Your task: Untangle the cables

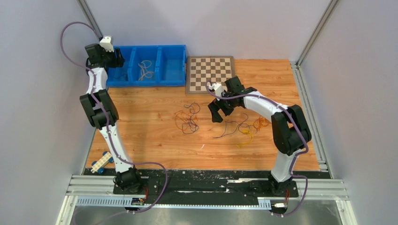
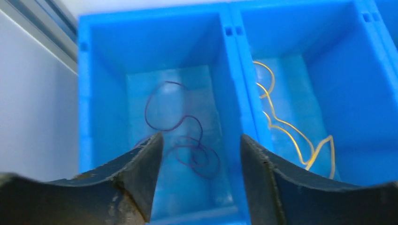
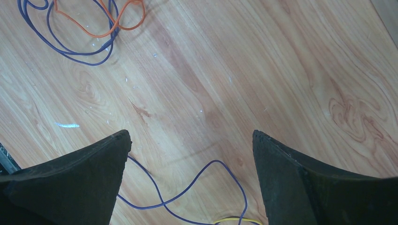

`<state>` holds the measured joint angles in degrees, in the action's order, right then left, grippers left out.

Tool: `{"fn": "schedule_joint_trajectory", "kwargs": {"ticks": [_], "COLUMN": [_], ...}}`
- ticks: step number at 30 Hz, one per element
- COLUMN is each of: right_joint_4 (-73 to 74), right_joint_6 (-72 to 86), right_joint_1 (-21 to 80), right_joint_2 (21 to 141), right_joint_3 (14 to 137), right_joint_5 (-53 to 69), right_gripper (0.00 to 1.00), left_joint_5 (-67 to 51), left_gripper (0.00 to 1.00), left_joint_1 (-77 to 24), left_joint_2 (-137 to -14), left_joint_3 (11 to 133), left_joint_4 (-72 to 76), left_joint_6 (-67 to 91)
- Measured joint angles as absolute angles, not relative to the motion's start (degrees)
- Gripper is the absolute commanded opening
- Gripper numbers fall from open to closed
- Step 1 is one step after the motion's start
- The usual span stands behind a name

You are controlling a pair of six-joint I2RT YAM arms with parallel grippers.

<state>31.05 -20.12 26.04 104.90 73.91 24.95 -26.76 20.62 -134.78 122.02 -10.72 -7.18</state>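
In the upper left, the left tool [image 2: 201,137] hangs released over the bin's [image 2: 230,56] leftmost compartment, where a purple cable [image 2: 187,140] lies loose. A yellow cable [image 2: 286,129] lies in the next compartment. The right tool [image 3: 190,133], released and empty, hovers over the bench [image 3: 234,70] at mid-frame, between two cable tangles [image 1: 187,118].

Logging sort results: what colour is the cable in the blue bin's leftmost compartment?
The cable is dark purple; the left wrist view shows it best.
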Motion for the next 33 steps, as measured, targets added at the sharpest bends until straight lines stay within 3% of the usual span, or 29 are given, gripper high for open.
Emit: {"fn": "schedule_joint_trajectory", "kwargs": {"ticks": [3,4,6,9,16,22,28,33], "right_joint_4": [31.09,31.11,31.40,32.42,36.18,44.03,52.62,54.59], "right_joint_6": [-20.25,-20.32,-20.56,-20.95,-21.74,-26.48,-32.86,-38.44], "right_joint_1": [25.67,25.47,24.86,23.03,13.78,6.96,-2.09,-12.56], "right_joint_2": [104.81,104.73,104.20,102.59,97.65,93.34,88.44,87.44], "right_joint_3": [73.91,73.91,73.89,73.89,73.89,71.96,69.01,68.93], "right_joint_5": [24.97,24.99,25.19,26.28,30.55,31.42,29.56,22.79], "right_gripper": [1.00,1.00,1.00,1.00,1.00,0.99,0.97,0.86], "left_joint_5": [-29.43,-29.98,-30.89,-32.32,-40.01,-46.59,-49.36,-49.23], "left_gripper": [0.81,0.89,0.95,1.00,1.00,0.98,0.97,0.97], "left_joint_1": [20.73,20.78,20.78,20.78,18.33,2.74,-13.13,-15.59], "left_joint_2": [-134.08,-133.34,-131.09,-126.26,-109.51,-95.53,-93.25,-93.23], "left_joint_3": [119.79,118.58,116.05,113.54,107.22,93.23,79.40,77.87], "left_joint_4": [-11.84,-12.16,-13.06,-16.12,-27.99,-38.65,-42.44,-43.09], "left_joint_6": [-5.28,-4.95,-4.54,-4.69,-13.04,-23.62,-25.08,-24.77]}}
